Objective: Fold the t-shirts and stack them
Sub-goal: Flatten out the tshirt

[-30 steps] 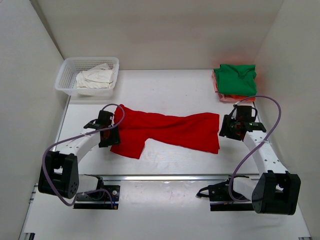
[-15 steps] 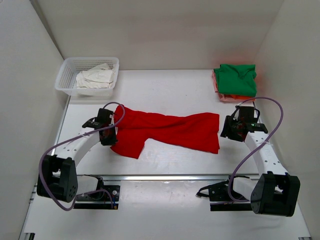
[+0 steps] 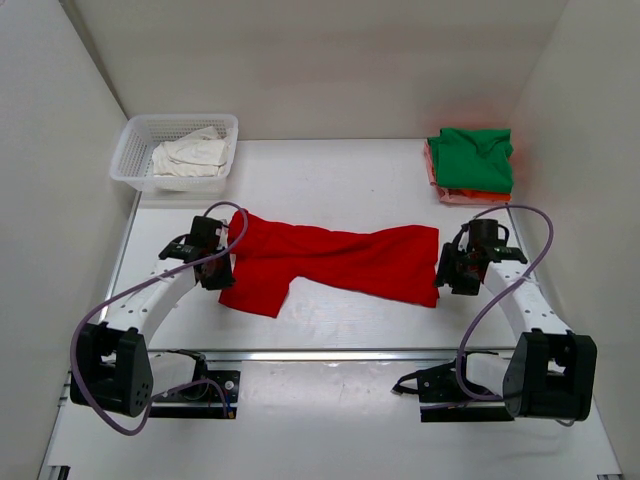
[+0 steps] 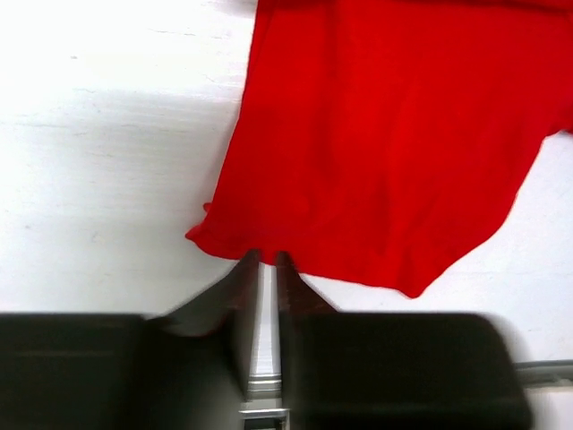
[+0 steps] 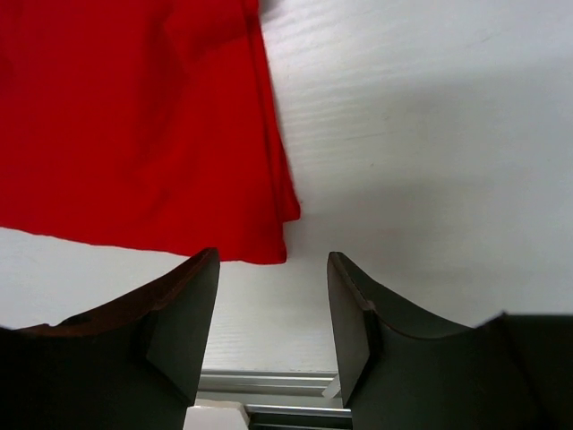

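Red t-shirt lies rumpled, spread left to right across the middle of the white table. Left gripper sits at its left hem, jaws drawn nearly together with only a thin slit between, and whether fabric is nipped cannot be told; right gripper hangs over the shirt's near right corner, jaws wide apart. Far right corner holds 2 stacked shirts, green t-shirt atop salmon-pink t-shirt; far left, an off-white t-shirt lies bunched in the white mesh basket.

Red t-shirt runs off the top of both wrist views, salmon-pink t-shirt mostly buried under the green t-shirt.
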Robot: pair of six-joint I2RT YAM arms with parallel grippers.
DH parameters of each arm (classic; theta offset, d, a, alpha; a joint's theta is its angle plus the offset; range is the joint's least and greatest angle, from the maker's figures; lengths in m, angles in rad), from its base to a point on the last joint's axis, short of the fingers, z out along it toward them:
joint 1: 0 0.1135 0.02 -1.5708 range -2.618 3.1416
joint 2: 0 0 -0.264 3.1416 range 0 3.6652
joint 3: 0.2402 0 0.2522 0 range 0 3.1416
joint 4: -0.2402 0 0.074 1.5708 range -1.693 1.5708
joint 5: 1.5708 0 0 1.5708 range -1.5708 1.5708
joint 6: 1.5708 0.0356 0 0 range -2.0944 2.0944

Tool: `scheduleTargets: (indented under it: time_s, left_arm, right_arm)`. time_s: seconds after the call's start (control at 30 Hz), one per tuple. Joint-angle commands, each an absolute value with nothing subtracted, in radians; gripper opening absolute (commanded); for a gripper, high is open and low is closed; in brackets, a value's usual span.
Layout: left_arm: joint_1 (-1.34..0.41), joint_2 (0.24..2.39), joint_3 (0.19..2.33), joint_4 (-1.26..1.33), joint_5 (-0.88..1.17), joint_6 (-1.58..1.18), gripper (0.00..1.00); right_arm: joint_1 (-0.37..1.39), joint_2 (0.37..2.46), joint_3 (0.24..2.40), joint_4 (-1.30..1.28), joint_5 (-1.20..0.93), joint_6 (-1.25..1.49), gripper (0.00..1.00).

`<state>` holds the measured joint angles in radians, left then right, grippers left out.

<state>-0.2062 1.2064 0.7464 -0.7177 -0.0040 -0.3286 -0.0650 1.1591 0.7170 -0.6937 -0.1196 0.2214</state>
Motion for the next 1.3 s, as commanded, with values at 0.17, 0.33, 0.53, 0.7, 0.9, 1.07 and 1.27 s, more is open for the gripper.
scheduleTargets:
  time_s: [0.17,0.33,0.53,0.7,0.9,1.07,1.27]
  left_arm:
    - [-0.199,1.198,0.719,-0.718,0.002,-0.325,0.63]
    - [-0.202,1.192,0.704,-0.697,0.011,-0.333,0.67]
    - [-0.186,1.193,0.672,-0.66,0.006,-0.339,0.69]
    - [-0.186,1.178,0.646,-0.623,-0.023,-0.356,0.69]
    - [-0.184,1.164,0.644,-0.615,-0.028,-0.36,0.69]
    - [-0.184,1.172,0.634,-0.609,-0.032,-0.364,0.69]
    - [-0.198,1.21,0.617,-0.595,-0.023,-0.365,0.68]
  right_arm:
    - [0.058,1.2,0.675,-0.681,-0.132,0.34,0.51]
    - [0.089,1.213,0.591,-0.641,-0.124,0.406,0.52]
    - [0.081,1.195,0.509,-0.554,-0.111,0.416,0.48]
    - [0.094,1.186,0.499,-0.52,-0.055,0.428,0.47]
    - [0.075,1.203,0.486,-0.492,-0.015,0.428,0.47]
    - [0.061,1.196,0.477,-0.46,-0.008,0.439,0.47]
    - [0.063,1.223,0.499,-0.46,-0.02,0.419,0.03]
